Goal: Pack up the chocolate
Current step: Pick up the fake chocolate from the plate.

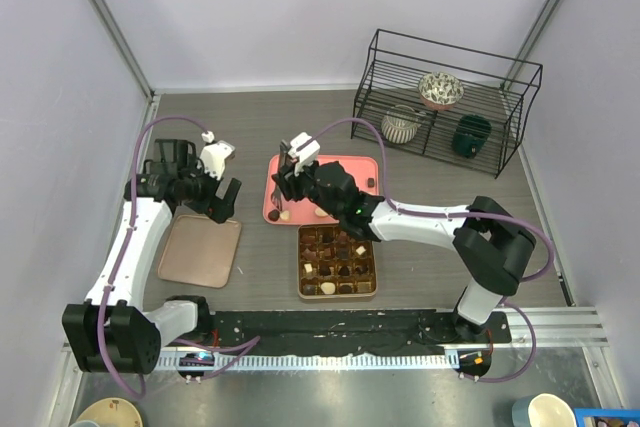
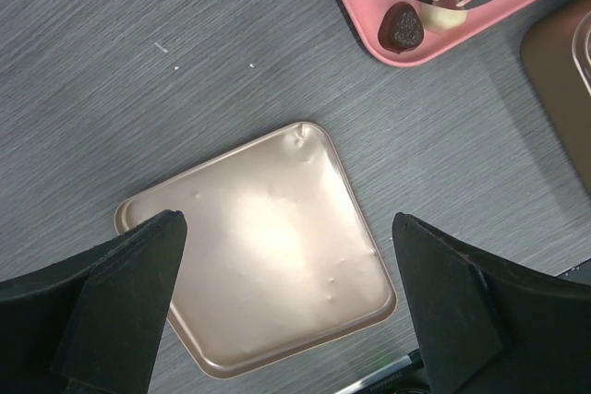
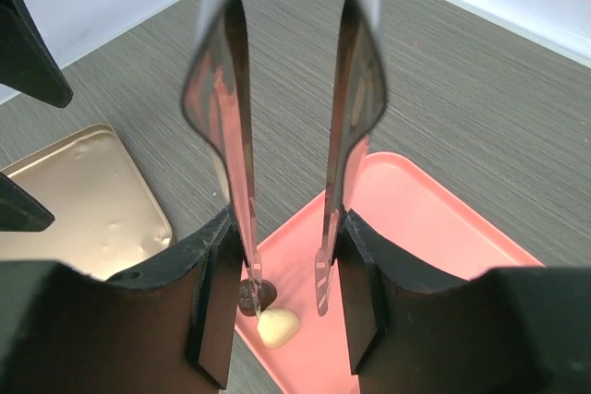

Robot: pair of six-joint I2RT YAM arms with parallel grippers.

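A dark chocolate (image 3: 257, 297) and a cream chocolate (image 3: 278, 325) lie side by side at the near left corner of the pink tray (image 3: 416, 228). My right gripper (image 3: 286, 292) is shut on metal tongs (image 3: 342, 89), whose tips stand apart just above those two candies, the left tip over the dark one. From above, the right gripper (image 1: 290, 179) hangs over the tray (image 1: 345, 169). More chocolates fill the gridded box (image 1: 337, 262). My left gripper (image 2: 286, 311) is open and empty above the gold lid (image 2: 268, 246).
Another cream candy (image 1: 322, 213) and a dark one (image 1: 371, 183) lie on the pink tray. A black wire rack (image 1: 440, 97) with bowls and mugs stands at the back right. The gold lid (image 1: 200, 249) lies left of the box.
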